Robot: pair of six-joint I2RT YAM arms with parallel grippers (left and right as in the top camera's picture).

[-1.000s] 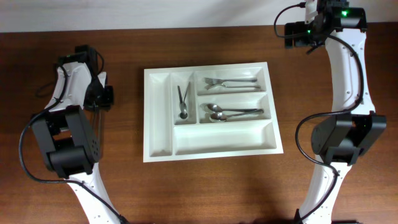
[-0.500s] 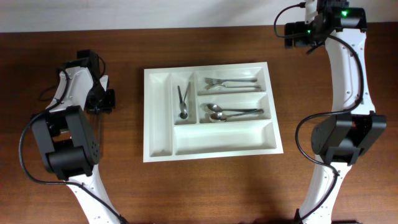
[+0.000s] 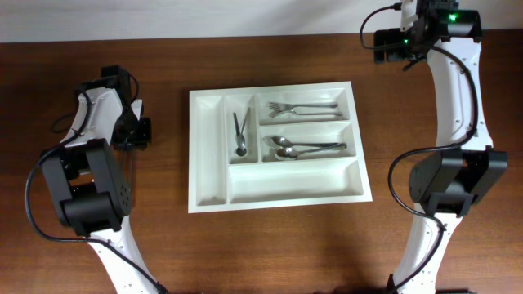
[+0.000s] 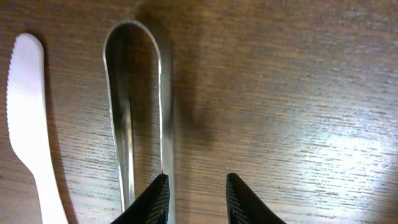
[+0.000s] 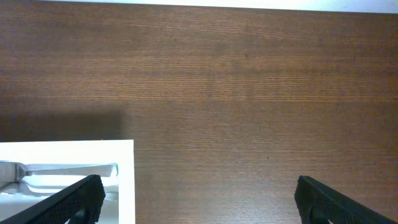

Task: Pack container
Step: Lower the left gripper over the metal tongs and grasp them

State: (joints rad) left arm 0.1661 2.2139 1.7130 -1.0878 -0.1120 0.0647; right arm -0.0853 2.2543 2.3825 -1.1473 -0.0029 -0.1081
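Left hand half apart, empty, sitting 3 o'clock of tongs; shift toward 9 o'clock, straddle both arms, then clamp. Right hand wide apart, empty.

- Dark brown wood table, grain visible; white wall strip along far edge.
- Metal tongs flat on table in my left cam, bend at top, arms run off the bottom.
- White plastic knife just left of tongs, not touching, serrated edge facing left.
- Overhead: 2 forks, tines left; 2 spoons below, bowls left.
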